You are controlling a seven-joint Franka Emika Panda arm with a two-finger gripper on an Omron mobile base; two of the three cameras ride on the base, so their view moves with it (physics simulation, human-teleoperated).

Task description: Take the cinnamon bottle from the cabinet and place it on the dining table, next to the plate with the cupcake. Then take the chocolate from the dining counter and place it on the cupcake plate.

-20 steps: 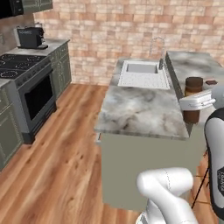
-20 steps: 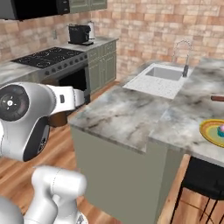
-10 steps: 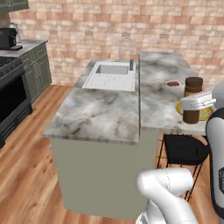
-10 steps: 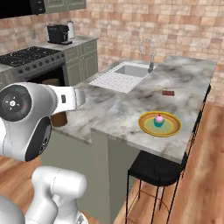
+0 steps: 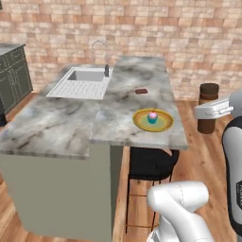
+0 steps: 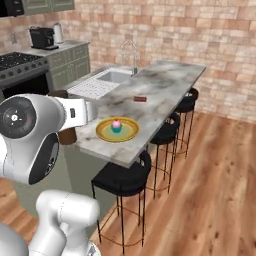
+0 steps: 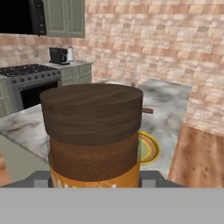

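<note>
Hand view: cinnamon bottle (image 7: pixel 92 135) close up, between the tool (image 7: pixel 94 177) fingers.
Left base view: bottle beside the surface (image 5: pixel 61 125); chocolate (image 5: pixel 141 91) behind cupcake (image 5: pixel 152 116).
Tool: clamped on the bottle.

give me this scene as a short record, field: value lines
held item: cinnamon bottle, upright in the gripper, off the table's end
gripper: shut on the bottle
dining table: marble island with a sink
plate: yellow, near the table's stool-side edge
cupcake: pink frosting, on the plate
chocolate: flat on the marble beyond the plate, apart from it
stools: black, along the island
</note>
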